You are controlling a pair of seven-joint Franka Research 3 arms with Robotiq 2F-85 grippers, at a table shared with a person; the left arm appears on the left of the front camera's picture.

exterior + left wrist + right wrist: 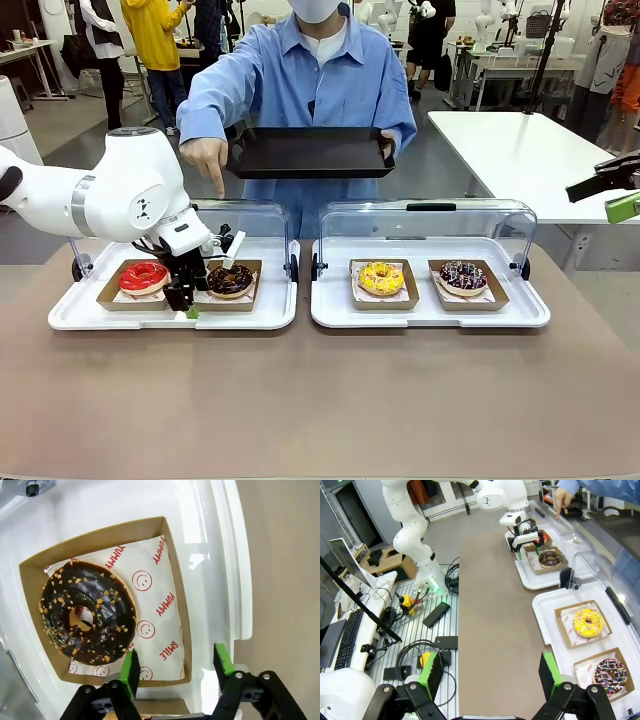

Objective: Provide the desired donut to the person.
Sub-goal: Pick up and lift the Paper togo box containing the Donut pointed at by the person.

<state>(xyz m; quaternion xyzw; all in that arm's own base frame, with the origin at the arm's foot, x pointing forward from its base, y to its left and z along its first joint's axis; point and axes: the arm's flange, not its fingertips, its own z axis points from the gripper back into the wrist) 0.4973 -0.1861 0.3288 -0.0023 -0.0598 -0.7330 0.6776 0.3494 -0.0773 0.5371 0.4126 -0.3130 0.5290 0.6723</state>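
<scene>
Chocolate donut [230, 279] lies in its box [100, 530] on the white tray [270, 312], lower left of the front view, where the person's hand [207, 160] points. Left gripper [176, 664] is down at the box edge, jaws apart, grasping nothing. Right gripper [492, 672] waits released. Gripping, lifting and delivery to the black tray [310, 152] seem left to do.

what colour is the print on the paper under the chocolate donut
Red smileys and words on white paper, best in left wrist view.
</scene>
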